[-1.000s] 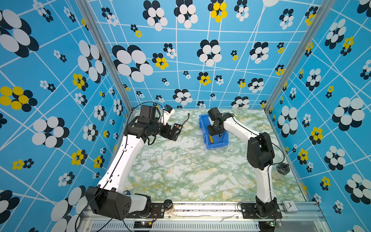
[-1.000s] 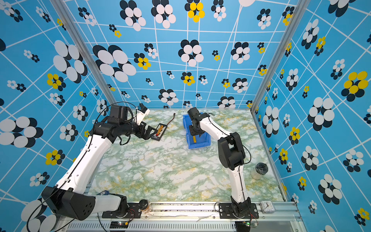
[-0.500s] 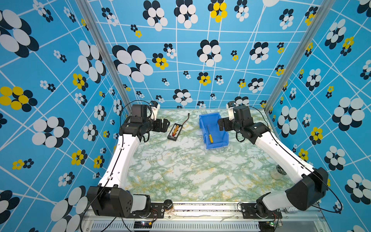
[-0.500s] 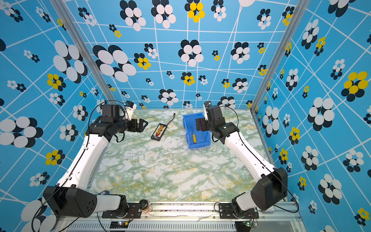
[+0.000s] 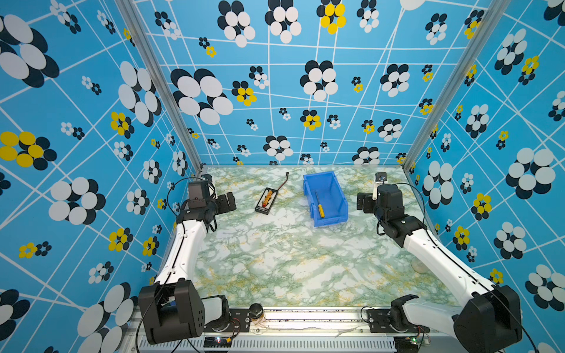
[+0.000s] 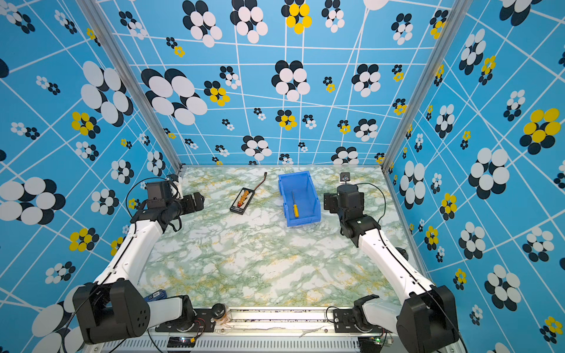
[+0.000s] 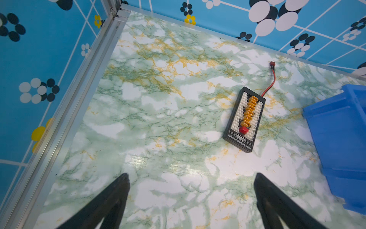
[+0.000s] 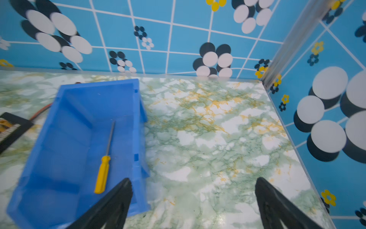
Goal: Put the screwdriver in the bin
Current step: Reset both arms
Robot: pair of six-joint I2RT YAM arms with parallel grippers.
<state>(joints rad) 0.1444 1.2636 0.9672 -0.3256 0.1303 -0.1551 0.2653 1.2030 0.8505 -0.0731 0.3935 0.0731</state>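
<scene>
left claw [image 7: 191, 175] spread, right claw [image 8: 193, 179] spread, both empty

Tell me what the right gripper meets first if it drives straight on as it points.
Probably the bare table just beside the bin; the open right gripper aims past its wall. Depth is unclear: one finger might graze it.

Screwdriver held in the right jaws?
No, the screwdriver lies on the floor of the bin, and the right jaws stand open and empty.
</scene>
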